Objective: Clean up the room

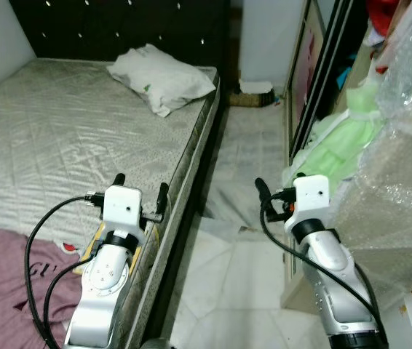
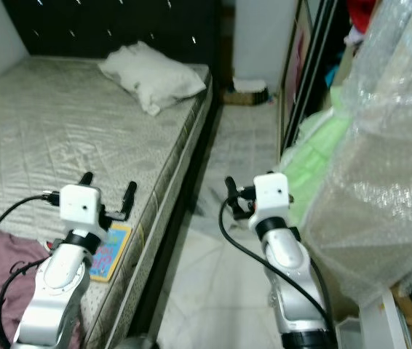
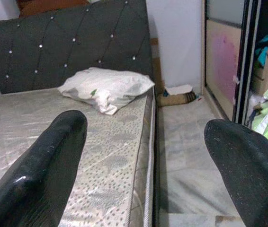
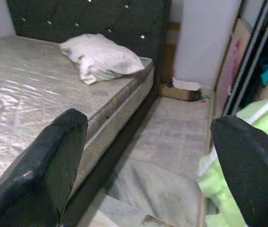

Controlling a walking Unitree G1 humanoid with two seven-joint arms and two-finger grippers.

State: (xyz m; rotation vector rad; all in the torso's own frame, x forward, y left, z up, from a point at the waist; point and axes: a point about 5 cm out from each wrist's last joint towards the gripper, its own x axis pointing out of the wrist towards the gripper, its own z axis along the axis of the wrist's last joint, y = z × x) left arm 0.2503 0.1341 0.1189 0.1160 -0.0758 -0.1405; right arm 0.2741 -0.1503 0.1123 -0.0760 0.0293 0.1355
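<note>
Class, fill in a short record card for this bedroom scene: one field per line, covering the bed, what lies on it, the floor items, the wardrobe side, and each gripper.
Bed: bare grey mattress against a dark tufted headboard
Pillow: white pillow at the head end, near the mattress edge
Near corner of bed: maroon cloth and a colourful flat book
Floor: small box at the far wall in the aisle
Wardrobe side: green fabric and bubble wrap
Left gripper: open, above the mattress edge
Right gripper: open, above the aisle
</note>
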